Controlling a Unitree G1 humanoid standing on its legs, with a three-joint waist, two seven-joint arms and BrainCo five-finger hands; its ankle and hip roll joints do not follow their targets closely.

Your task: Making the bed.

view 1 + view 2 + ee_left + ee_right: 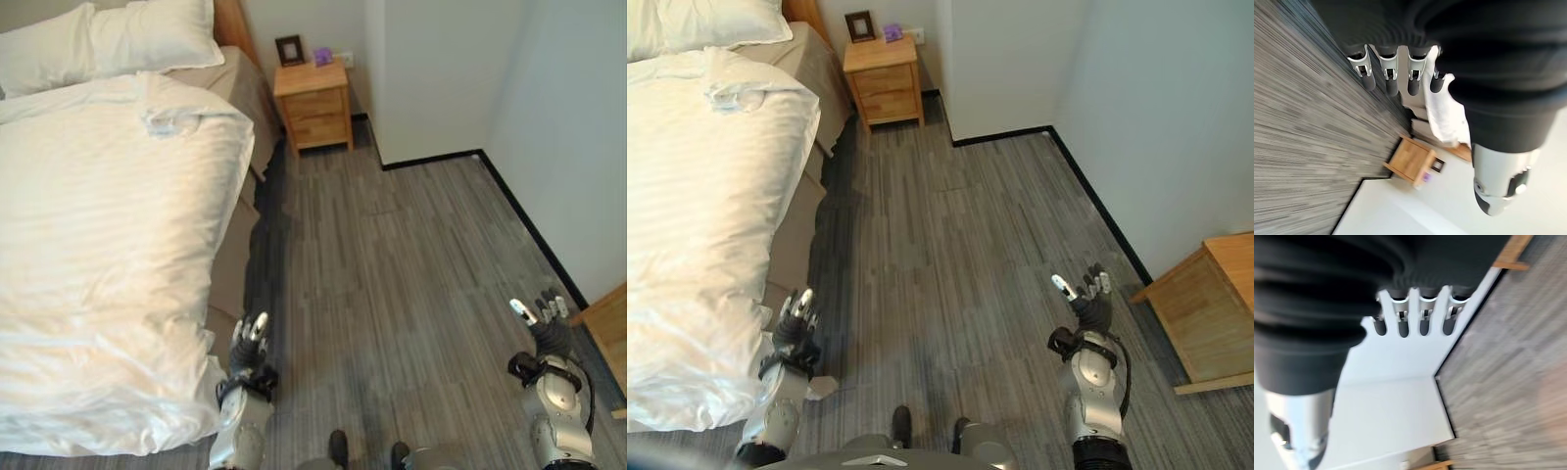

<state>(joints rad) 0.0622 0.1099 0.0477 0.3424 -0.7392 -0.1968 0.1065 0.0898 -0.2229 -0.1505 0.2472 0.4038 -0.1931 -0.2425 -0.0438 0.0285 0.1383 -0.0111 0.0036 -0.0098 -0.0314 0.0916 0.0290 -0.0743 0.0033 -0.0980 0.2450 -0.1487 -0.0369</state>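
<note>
Grey plank floor [392, 274] runs between bed and white walls [1176, 127].

Left hand [250, 348]: near edge of scene, over the floor just beside the bed's near right corner. Fingers [1391, 78] straight, relaxed, holding nothing; not touching the cloth as far as can be told.

Right hand [1087, 299]: well right, over bare floor, fingers spread and released, empty.

Duvet [108, 255]: white, faintly striped, spread over the bed at left; near edge rumpled and hanging over the corner by the left hand; small bunched fold at its far right corner. Tan sheet [235, 245] shows along the bed's right side below the duvet.

Pillows [108, 39]: white, at far end against wooden headboard [235, 24].

Nightstand [313, 103]: wooden, far, right of the bed, carrying a dark frame [290, 49] and a small purple thing [323, 56].

Wooden cabinet [1205, 304]: near right, by the wall.
</note>
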